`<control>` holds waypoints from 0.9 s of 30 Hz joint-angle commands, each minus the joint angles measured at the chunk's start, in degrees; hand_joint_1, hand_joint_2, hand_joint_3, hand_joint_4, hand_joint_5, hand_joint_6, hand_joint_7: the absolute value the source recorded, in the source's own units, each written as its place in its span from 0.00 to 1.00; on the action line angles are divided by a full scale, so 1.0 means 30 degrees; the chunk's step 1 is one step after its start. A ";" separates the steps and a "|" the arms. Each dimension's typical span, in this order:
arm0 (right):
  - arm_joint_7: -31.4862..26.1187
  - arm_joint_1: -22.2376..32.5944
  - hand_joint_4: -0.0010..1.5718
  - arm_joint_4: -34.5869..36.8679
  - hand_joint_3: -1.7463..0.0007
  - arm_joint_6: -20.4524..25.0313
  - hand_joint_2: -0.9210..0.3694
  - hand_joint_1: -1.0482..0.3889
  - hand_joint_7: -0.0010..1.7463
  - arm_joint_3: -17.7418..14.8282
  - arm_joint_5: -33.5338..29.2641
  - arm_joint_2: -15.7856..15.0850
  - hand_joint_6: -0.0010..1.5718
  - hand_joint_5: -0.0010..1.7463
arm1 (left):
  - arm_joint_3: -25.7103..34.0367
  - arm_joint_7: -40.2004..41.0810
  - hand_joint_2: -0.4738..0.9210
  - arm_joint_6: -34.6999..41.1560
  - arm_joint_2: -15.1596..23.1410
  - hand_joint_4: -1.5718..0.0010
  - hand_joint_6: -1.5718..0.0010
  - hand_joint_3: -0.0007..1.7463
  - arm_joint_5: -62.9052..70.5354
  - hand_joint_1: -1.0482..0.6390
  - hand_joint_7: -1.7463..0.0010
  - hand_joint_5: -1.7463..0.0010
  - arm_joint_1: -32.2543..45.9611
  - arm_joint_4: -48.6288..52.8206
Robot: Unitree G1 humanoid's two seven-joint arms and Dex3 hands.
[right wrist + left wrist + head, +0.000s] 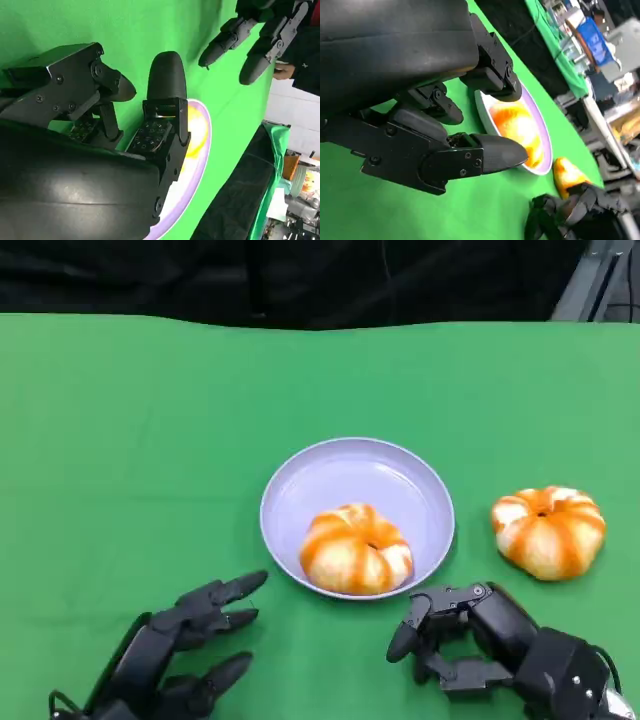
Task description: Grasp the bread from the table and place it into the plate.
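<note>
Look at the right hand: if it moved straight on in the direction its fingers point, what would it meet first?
Probably the near rim of the plate, with the bread in the plate just behind it. The right hand points up-left toward them, though its height above the table is unclear.

A round bun [356,549] with orange-brown stripes over pale dough, shaped rather like a small pumpkin, lies inside the pale lilac plate [300,483], in its lower part, just below the centre of the frame. A second bun of the same kind [548,531] rests on the green desk [130,440] at the right, near the plate but apart from it.
</note>
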 commanded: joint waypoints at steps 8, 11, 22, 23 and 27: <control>-0.0207 0.0084 0.63 0.0051 0.48 -0.0093 0.22 0.85 0.49 -0.0023 0.0037 -0.0272 0.65 0.72 | -0.0336 -0.0464 1.00 0.0230 0.0231 0.48 0.62 0.12 -0.0966 0.56 0.99 0.99 -0.0182 0.0388; -0.0006 0.0081 0.63 0.0099 0.48 -0.0082 0.22 0.86 0.49 -0.0097 0.0230 -0.0220 0.65 0.72 | -0.0479 -0.0165 1.00 0.0286 0.0280 0.47 0.60 0.16 -0.0705 0.59 0.99 0.99 -0.0186 0.0276; 0.0102 0.0064 0.62 0.0076 0.50 0.0082 0.20 0.86 0.50 -0.0126 0.0251 -0.0197 0.64 0.73 | -0.1056 0.1136 1.00 -0.0607 0.0628 0.28 0.30 0.26 0.0372 0.63 0.94 0.93 -0.0425 0.0255; 0.0126 0.0069 0.62 0.0065 0.51 0.0076 0.20 0.87 0.50 -0.0131 0.0271 -0.0188 0.64 0.73 | -0.1134 0.1145 0.99 -0.0633 0.0676 0.28 0.25 0.26 0.0449 0.64 0.84 0.76 -0.0443 0.0239; 0.0038 0.0052 0.62 0.0046 0.51 0.0014 0.19 0.87 0.49 -0.0106 0.0204 -0.0184 0.64 0.73 | -0.1379 0.1323 0.88 -0.0827 0.0719 0.48 0.42 0.41 0.0642 0.65 0.39 0.25 -0.0505 0.0232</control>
